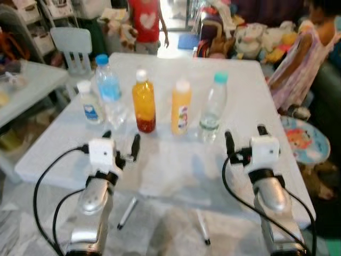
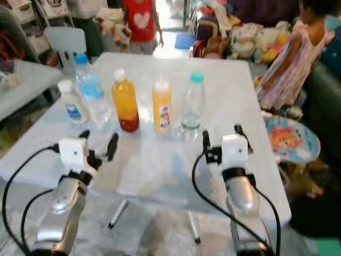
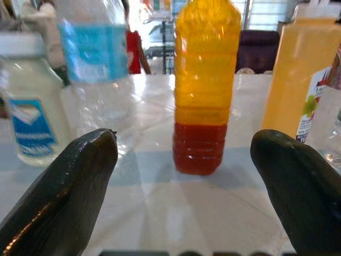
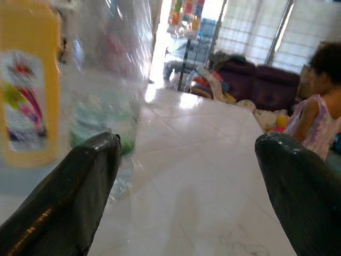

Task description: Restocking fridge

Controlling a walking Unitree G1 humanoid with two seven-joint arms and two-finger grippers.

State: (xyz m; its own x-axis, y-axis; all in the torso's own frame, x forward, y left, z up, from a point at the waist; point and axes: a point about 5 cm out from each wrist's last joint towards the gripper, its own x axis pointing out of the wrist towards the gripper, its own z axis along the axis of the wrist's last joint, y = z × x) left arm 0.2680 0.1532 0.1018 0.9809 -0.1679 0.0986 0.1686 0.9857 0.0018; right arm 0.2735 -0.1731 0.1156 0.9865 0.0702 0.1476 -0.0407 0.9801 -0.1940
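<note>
Five bottles are standing upright in a loose row across the near half of the white surface. From the robot's left they are running: a small white-capped bottle with a blue label, a blue-capped water bottle just beside it, an orange-and-red drink bottle, a yellow juice bottle, and a clear teal-capped bottle.

The left gripper is hovering low over the surface, just short of the row, with its jaws standing wide and holding nothing. In the left wrist view the orange-and-red drink bottle is sitting squarely between the two black fingers, with the blue-capped water bottle and the small white-capped bottle off to one side and the yellow juice bottle to the other.

The right gripper is hanging at a similar height, jaws also wide and empty, near the clear teal-capped bottle. In its wrist view that bottle is standing just past one finger rather than between the two, with the yellow juice bottle to the left of it.

Beyond the far edge a person in a red top is standing, and a person in a light dress is standing at the robot's right. A pale chair is sitting at the far left corner, and a round patterned stool is sitting by the right edge.
</note>
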